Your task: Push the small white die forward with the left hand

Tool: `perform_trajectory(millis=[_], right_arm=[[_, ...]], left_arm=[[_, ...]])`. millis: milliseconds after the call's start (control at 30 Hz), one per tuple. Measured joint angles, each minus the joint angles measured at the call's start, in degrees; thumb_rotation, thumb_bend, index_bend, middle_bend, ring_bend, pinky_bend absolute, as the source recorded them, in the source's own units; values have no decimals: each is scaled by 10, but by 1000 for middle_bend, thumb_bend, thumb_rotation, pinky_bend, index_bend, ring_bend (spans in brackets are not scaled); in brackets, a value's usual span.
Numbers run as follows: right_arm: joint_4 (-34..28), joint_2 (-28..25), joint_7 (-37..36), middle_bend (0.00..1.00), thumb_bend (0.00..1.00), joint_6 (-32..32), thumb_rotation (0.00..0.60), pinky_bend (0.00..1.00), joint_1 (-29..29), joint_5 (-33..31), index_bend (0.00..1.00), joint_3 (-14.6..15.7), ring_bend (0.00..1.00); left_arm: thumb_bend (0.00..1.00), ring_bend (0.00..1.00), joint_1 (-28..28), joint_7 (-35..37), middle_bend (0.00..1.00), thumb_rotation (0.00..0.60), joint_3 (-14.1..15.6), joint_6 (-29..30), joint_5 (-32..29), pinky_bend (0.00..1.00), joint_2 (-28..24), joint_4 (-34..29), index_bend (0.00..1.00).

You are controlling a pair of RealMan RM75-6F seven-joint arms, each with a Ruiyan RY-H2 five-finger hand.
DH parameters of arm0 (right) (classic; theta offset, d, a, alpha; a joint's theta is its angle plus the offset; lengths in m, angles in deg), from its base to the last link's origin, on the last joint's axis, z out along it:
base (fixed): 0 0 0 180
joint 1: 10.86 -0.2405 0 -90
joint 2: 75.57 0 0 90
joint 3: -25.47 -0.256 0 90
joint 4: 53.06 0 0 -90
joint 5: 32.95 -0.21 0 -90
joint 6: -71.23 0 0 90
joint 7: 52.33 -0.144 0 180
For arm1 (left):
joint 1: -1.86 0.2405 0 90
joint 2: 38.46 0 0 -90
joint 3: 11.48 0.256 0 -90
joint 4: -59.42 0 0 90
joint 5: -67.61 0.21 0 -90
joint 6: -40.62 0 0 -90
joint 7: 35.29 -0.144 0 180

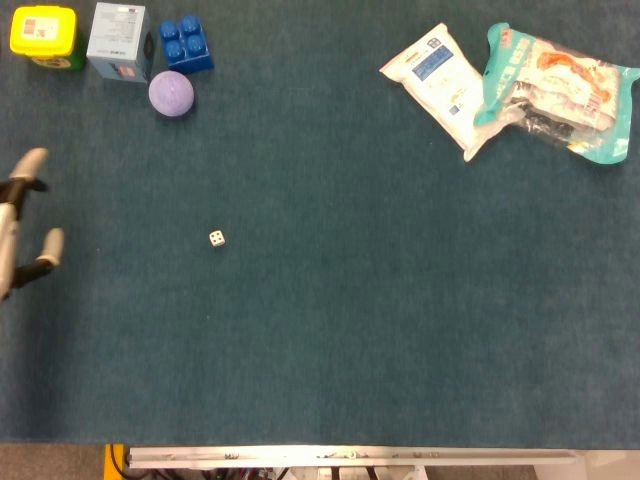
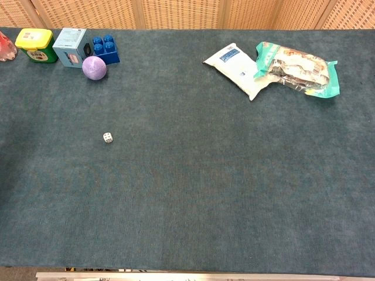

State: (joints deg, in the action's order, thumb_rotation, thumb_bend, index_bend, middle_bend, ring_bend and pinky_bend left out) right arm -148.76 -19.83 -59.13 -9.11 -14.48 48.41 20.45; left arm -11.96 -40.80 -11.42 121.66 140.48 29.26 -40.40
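Note:
The small white die [image 1: 216, 238] lies alone on the blue-green cloth, left of centre; the chest view shows the die [image 2: 108, 137] too. Only the edge of my left hand [image 1: 10, 230] shows in the head view, at the far left border and well away from the die. Two of its fingertips [image 1: 34, 160] are spread apart with nothing between them. The chest view does not show this hand. My right hand appears in neither view.
At the back left stand a yellow-lidded tub [image 1: 43, 34], a pale blue box [image 1: 118, 40], a blue block [image 1: 185, 43] and a purple ball [image 1: 171, 94]. A white packet [image 1: 436, 72] and a teal snack bag [image 1: 558, 90] lie at the back right.

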Motion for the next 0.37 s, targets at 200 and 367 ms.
perform_trajectory(millis=[200, 367], right_arm=[[-5, -4, -1, 336, 410, 6, 600, 328, -4, 6, 150, 4, 277], [-6, -3, 0, 336, 409, 4, 600, 328, -5, 8, 150, 4, 277]], left_arm=[[382, 179, 49, -1, 211, 600, 3, 51, 10, 174, -8, -10, 36], [382, 179, 67, 5, 211, 600, -2, 74, 18, 174, -6, -11, 36]])
